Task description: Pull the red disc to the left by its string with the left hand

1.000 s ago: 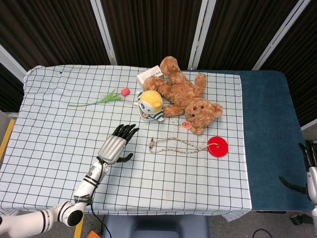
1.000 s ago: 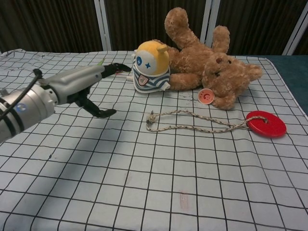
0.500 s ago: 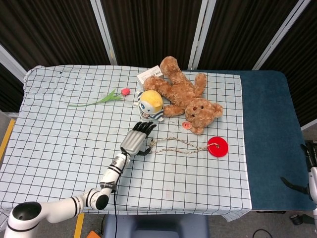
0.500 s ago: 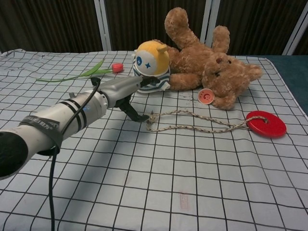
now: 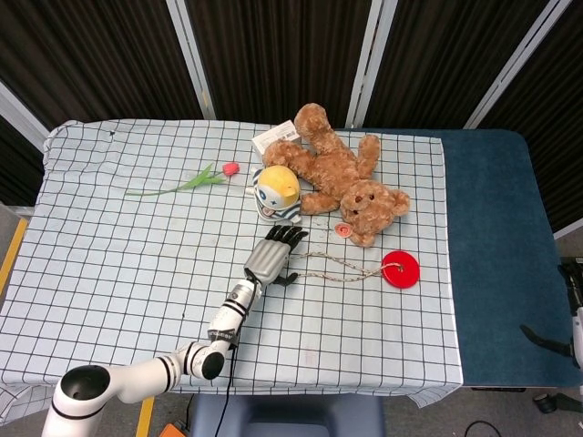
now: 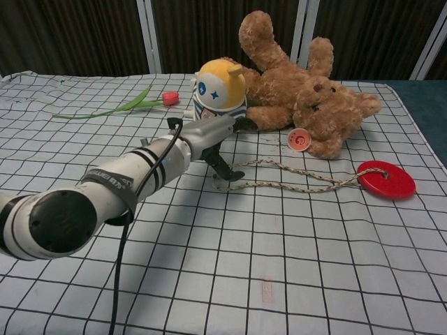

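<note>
Checked cloth (image 5: 109, 264) covers the table; a plush bear (image 5: 342, 177) lies at the far side. Left hand (image 5: 273, 255) hovers over the string's (image 6: 293, 183) left end, fingers spread, holding nothing (grasp not yet made). Flat glossy red disc (image 5: 400, 269) sits to the right, unmoved; the pull remains. Right hand is open and empty.

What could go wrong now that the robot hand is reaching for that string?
The left robot hand is over the string's near end but shows no grip, so it may close on nothing. Its fingers sit right beside the yellow doll, which might get knocked. The teddy bear lies close behind the red disc, so a crooked pull could snag it.
</note>
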Available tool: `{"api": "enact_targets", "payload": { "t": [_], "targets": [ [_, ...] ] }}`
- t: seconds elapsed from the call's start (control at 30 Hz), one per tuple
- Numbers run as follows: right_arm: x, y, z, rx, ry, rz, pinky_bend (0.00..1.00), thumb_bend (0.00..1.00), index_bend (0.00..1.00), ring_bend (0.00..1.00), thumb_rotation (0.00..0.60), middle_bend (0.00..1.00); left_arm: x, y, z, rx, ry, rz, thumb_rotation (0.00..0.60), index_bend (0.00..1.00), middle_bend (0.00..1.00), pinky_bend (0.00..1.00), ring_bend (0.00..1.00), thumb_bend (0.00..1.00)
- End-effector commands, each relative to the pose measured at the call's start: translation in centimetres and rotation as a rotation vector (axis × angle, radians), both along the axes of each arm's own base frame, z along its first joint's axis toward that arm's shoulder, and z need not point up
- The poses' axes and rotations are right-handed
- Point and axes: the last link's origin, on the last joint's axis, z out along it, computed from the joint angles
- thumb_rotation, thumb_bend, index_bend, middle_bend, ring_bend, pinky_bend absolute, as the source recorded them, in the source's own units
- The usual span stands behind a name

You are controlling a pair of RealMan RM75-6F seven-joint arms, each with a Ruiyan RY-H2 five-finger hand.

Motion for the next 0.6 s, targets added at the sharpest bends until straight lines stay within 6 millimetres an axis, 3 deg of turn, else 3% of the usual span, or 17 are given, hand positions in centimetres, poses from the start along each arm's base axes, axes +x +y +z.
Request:
{"api": "enact_targets", "payload": {
  "t": [0.03,0.17,0.33,0.6],
  "targets": [
    [-0.2,0.1,0.1,-0.003,-0.002,-0.007,0.0,0.03,0.0,0.0,0.6,0.0,0.0,0.1,-0.9,0.002,0.028,0.0,0.6,0.11,0.07,0.0,0.0,0.33],
    [-0.4,0.2,0.2,-0.006,-0.005,-0.015,0.0,0.03,0.0,0.0,0.6,0.0,-0.4,0.4,-1.3,0.017,0.051,0.003,0.6,0.16,0.07,0.0,0.0,0.33],
    [-0.6,0.3,0.4,-0.012,-0.006,-0.021,0.0,0.03,0.0,0.0,0.6,0.0,-0.8,0.6,-1.5,0.033,0.061,0.006,0.6,0.29,0.08,0.0,0.0,0.33],
    [-0.6,0.3,0.3,-0.01,-0.002,-0.027,0.0,0.03,0.0,0.0,0.6,0.0,-1.6,1.0,-1.7,0.051,0.081,0.013,0.6,0.36,0.1,0.0,0.0,0.35]
  ]
}}
